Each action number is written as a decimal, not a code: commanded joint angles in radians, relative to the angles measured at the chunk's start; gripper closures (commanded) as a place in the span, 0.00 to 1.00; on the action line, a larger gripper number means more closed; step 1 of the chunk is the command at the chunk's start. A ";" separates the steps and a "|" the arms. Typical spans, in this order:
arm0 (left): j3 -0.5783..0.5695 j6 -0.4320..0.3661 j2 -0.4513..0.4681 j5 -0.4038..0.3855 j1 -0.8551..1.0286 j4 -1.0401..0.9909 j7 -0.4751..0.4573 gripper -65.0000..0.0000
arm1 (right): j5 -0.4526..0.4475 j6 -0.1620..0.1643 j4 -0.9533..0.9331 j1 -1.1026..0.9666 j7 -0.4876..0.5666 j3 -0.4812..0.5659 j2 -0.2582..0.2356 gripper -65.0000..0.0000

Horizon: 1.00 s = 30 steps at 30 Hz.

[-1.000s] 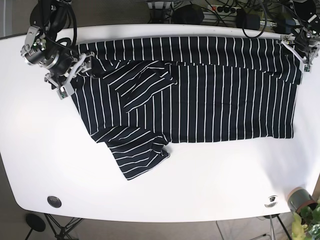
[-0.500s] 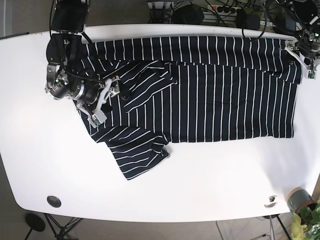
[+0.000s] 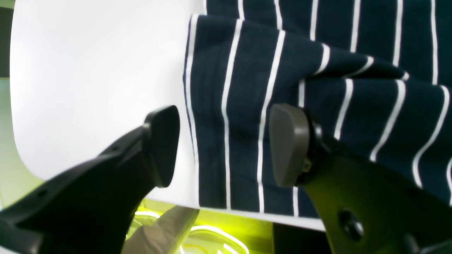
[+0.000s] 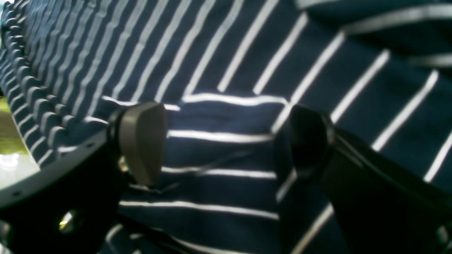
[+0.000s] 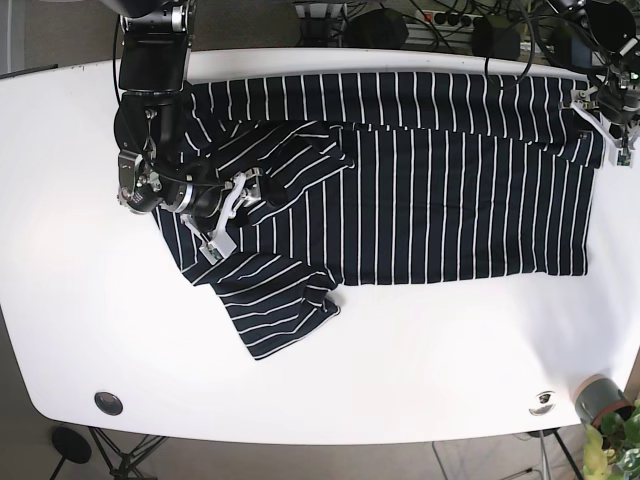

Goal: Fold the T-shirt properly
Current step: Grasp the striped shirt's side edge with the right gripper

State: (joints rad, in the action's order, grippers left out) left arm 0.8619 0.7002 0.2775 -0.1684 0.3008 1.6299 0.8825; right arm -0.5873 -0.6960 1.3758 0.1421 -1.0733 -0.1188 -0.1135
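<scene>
step: lining up grabs on T-shirt [image 5: 440,180] | right gripper [image 4: 226,141] wide over sleeve fold, left gripper [image 3: 222,148] part open at desk [image 5: 420,360] corner hem | next: lower, pinch

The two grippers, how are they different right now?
The right gripper sits over the left part of the striped T-shirt, above the folded sleeve; the left gripper is at the shirt's corner by the table edge. Both are open, holding nothing.

No readable text, label or number anywhere.
</scene>
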 commanded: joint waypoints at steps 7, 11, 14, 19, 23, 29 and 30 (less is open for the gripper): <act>0.003 -0.002 0.026 -0.009 -0.004 0.013 -0.018 0.43 | -0.021 -0.002 0.009 0.015 0.025 -0.003 0.036 0.42; -0.025 -0.002 0.027 -0.009 -0.004 0.013 -0.018 0.43 | -0.020 -0.002 0.007 0.017 0.026 -0.003 0.036 0.81; -0.031 -0.002 0.027 -0.009 -0.004 0.013 -0.018 0.43 | -0.020 -0.002 0.007 0.021 0.026 -0.003 0.036 0.97; -0.031 -0.002 0.027 -0.009 -0.004 0.013 -0.018 0.43 | -0.021 -0.002 0.040 0.021 0.026 -0.005 0.036 0.96; -0.031 -0.002 0.026 -0.007 -0.005 0.013 -0.018 0.43 | -0.021 -0.002 0.066 0.023 0.026 -0.006 0.036 0.96; -0.031 -0.002 0.026 -0.006 -0.005 0.011 -0.018 0.43 | -0.021 -0.002 0.064 0.057 0.026 -0.008 0.038 0.96; -0.031 -0.002 0.026 -0.006 -0.005 0.011 -0.018 0.43 | -0.021 -0.002 0.064 0.058 0.026 -0.006 0.039 0.96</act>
State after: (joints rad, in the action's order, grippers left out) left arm 0.8238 0.7002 0.2855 -0.1719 0.2989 1.6268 0.8753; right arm -0.5831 -0.6922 1.4239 0.1654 -1.0702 -0.1246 -0.0750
